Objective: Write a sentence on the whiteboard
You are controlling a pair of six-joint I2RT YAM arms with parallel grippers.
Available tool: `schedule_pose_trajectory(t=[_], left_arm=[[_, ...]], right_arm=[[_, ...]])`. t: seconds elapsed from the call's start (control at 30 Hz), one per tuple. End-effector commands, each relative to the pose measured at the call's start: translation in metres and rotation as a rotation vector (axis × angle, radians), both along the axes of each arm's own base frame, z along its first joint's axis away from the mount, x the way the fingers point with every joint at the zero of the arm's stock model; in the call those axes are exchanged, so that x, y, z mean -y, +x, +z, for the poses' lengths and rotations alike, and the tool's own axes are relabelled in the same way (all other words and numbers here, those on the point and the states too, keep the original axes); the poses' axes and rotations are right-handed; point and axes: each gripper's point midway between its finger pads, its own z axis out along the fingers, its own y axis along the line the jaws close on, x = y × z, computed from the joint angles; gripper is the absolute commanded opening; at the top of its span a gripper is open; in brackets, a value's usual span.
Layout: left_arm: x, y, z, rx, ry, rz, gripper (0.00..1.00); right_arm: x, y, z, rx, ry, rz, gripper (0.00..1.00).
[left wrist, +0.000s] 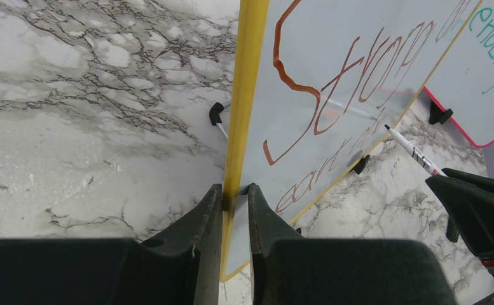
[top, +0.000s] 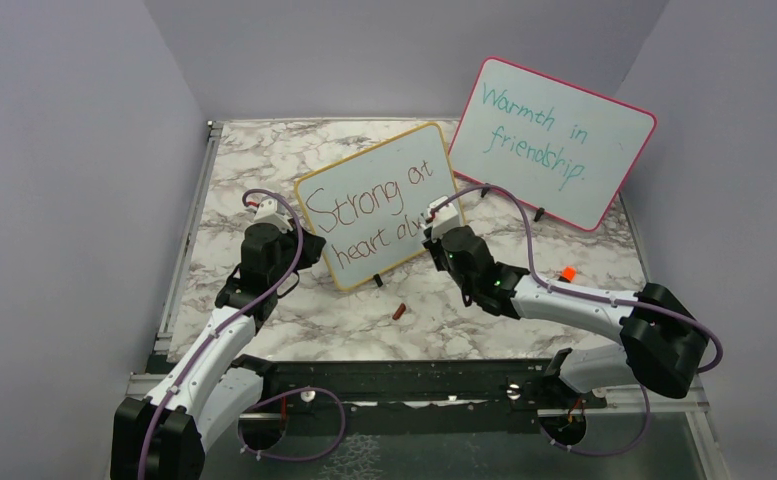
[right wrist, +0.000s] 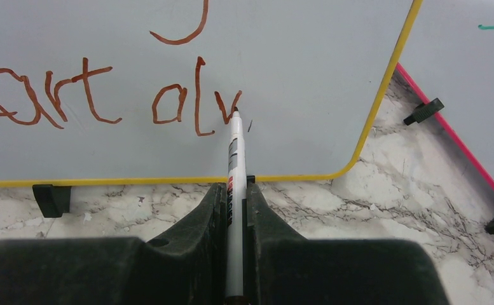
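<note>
In the lower left of the top view, the left arm reached up across the marble counter. Its left hand was clamped on the left edge of the whiteboard, one finger on either side of the yellow frame.

The whiteboard stood in the middle of the frame, propped on small black feet, leaning back and turned slightly askew. On it the sentence ran in red-brown marker: "Strong at" on the upper line, and "heart al" below it, followed by an unfinished letter.

Just below the board, near the centre of the counter, lay a small red-brown cap-like piece, apart from both arms.

To the right of centre, the right hand was closed on a white marker, the barrel pinched between its fingers and pointing forward. The tip touched the board at the end of the last stroke, near the lower right corner.

In the upper right stood a pink-framed board with teal handwriting reading "Warmth in friendship." Its lower left edge was just beside the whiteboard's upper right corner. A small orange object sat on the counter below it, beside the right arm.
</note>
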Motion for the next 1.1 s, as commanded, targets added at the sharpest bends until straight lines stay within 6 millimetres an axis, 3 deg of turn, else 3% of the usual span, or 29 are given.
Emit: schedule_pose_trajectory(t=[0.0, 1.07], left_arm=[[-0.013, 0.002, -0.01, -0.032, 0.034, 0.066, 0.0], [-0.013, 0.002, -0.01, -0.035, 0.035, 0.066, 0.0]], right_arm=[[0.003, -0.002, -0.002, -0.014, 0.011, -0.006, 0.01], [0.006, -0.004, -0.024, -0.066, -0.017, -0.027, 0.01]])
